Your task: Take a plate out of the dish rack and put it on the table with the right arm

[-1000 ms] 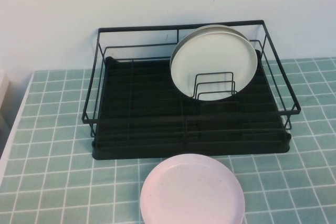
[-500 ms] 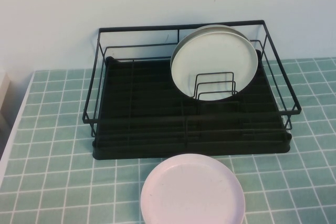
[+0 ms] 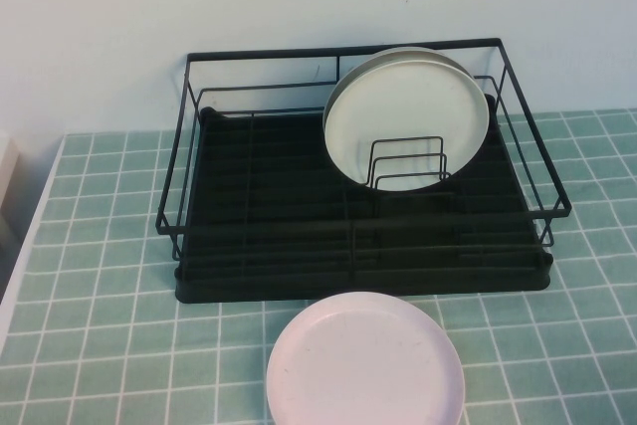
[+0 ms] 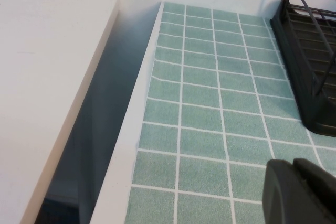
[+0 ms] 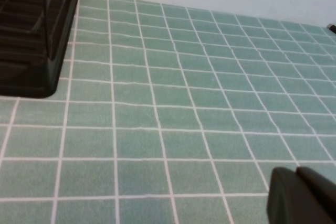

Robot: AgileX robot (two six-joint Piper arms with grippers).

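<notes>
Cut off and hidden parts

The pink plate [image 3: 364,360] runs off the high view's bottom edge. Each wrist view shows only a dark corner of its gripper, left gripper [image 4: 302,191] and right gripper [image 5: 300,196], fingers unreadable.

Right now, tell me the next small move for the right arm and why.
Probably none: keep the right gripper parked beside the dish rack. The pink plate already lies flat on the tiled table, outside the rack; the left gripper idles on the other side.

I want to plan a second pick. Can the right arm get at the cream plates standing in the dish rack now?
Probably yes: the cream plates stand upright in the dish rack, uncovered above. The right tool sits over bare table; the left tool is parked aside.
</notes>
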